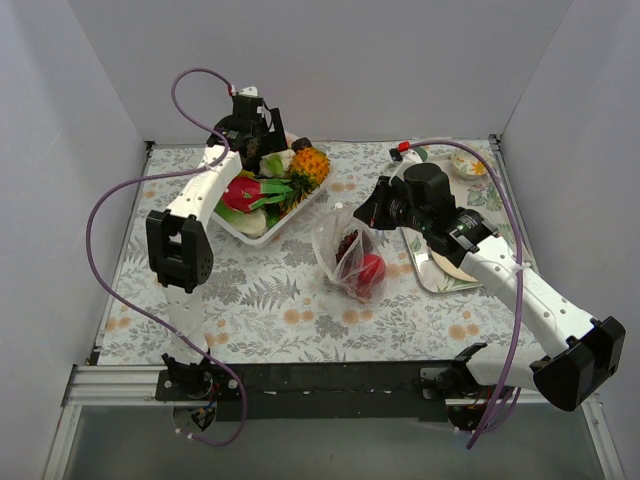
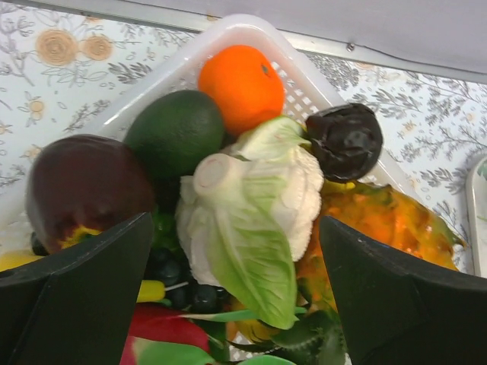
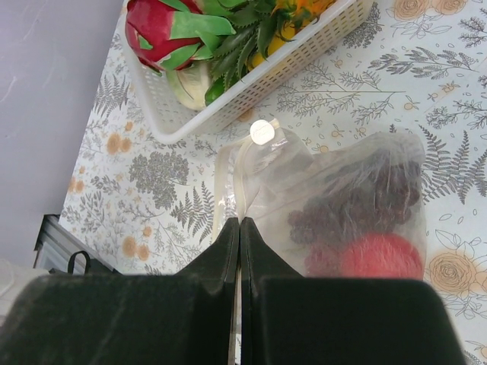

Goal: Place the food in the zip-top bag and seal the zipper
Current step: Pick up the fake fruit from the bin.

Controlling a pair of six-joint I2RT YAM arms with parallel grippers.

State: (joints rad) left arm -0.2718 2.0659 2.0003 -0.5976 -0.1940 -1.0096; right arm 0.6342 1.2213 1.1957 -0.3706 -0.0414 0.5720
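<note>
Wide-spread left gripper (image 2: pixel 236 222) fingers are seen framing the pale leafy vegetable (image 2: pixel 251 205) in the basket (image 2: pixel 251 30). Loading is judged under way, and closing on it is needed next. At the basket's 4 o'clock, the part-filled zip-top bag (image 1: pixel 345 250) is pinched at its edge by the right gripper (image 3: pixel 240 222).

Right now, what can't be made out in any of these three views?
- Zipper: the clear strip blends into the zip-top bag in the right wrist view and is too small from the top; sealed or open, cannot tell.
- Food beneath the cauliflower: mostly covered by it, left wrist view.
- Beige disc on the tray: partly hidden by the right arm, top view.
</note>
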